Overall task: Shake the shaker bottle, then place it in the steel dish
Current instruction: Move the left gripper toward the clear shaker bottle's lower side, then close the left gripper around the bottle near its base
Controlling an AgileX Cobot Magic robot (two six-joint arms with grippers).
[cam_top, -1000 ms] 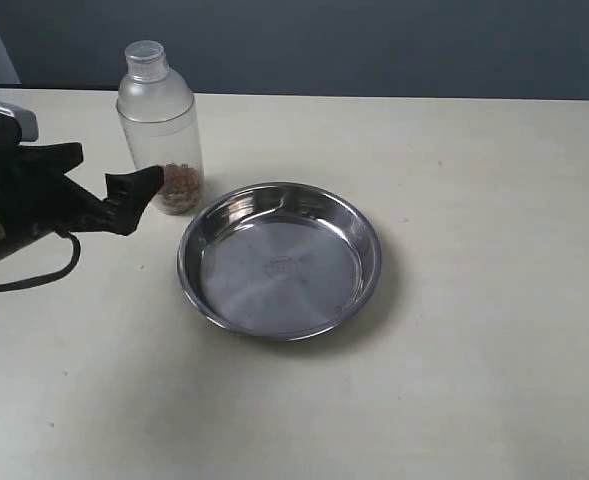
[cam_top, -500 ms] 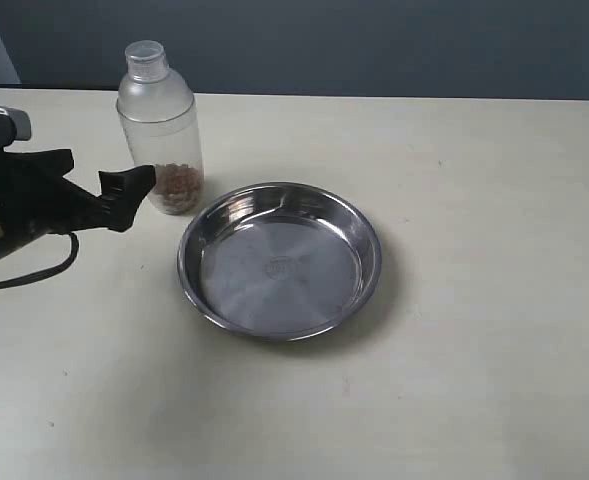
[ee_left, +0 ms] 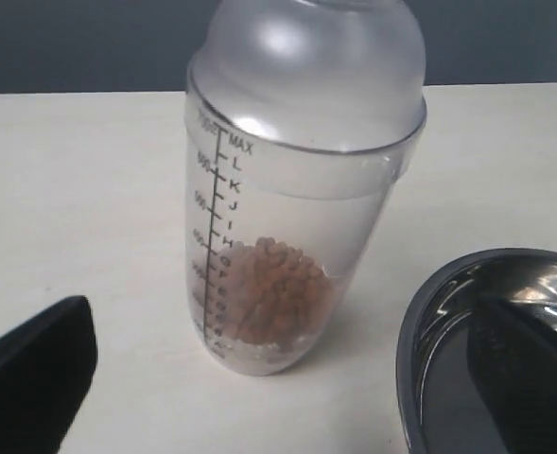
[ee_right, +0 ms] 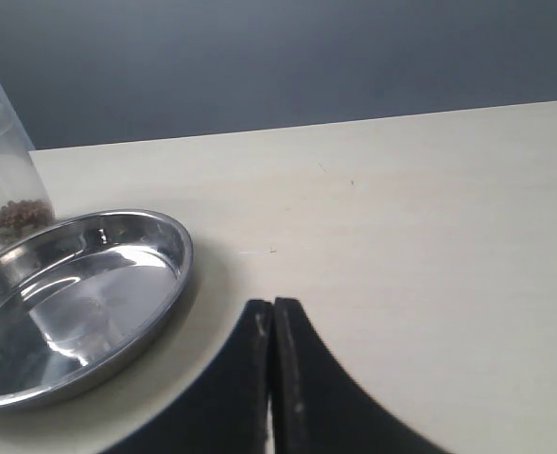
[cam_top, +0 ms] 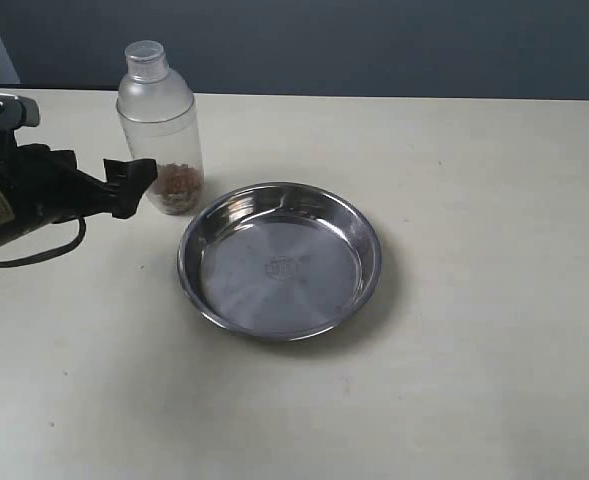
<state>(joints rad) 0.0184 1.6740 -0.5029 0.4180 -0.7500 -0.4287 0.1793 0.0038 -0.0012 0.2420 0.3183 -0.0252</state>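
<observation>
L gripper (ee_left: pixel 285 320) comes in from 9 o'clock of the shaker bottle (cam_top: pixel 161 135), low by the granules, jaws spread wide and nothing held. In the wrist view the bottle stands centred in the gap, just ahead of the fingertips (ee_left: pixel 42 369). No contact shows there. In the ext view the near tip overlaps the bottle's lower wall, so can't tell if it touches.

The bottle stands upright on the table (cam_top: pixel 474 200), cap on, at approx 10 o'clock of the steel dish (cam_top: pixel 372 285) and just beside its rim.

Step in hand, as I judge it: approach and grasp.
- Push further in so the body sits deep between the pads, not at the tips.
- Grip the straight wall above the granules and below the domed shoulder. Frosted plastic prob slippery, so squeeze firmly and squarely.
- One finger runs close to the dish rim. Keep it from nudging the pan.
- Lift well clear before shaking, and keep the cap up in case the top is loose.
- Then set it down upright at the dish centre, approx 4 o'clock from where the bottle stands.

R gripper (ee_right: pixel 273 317) is out of the ext view, fingers pressed together, holding nothing. It faces bare table w/ the dish and bottle off to the left. Leave it parked.
</observation>
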